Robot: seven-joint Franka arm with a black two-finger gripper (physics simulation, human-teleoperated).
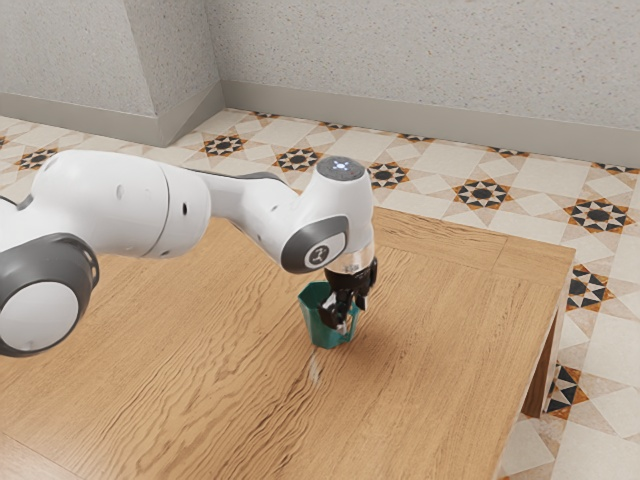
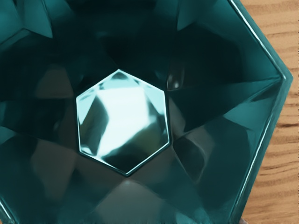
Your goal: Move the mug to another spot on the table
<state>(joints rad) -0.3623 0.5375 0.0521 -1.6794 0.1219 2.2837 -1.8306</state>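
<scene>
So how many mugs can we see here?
1. A teal mug is near the middle of the wooden table, directly under the end effector. The arm could hide another.

Mug sits on the tabletop right under the fingers, open top facing up at them. They pinch its wall on the side toward the exterior view's right. Floor lies beyond the tabletop, behind the fingers.
</scene>
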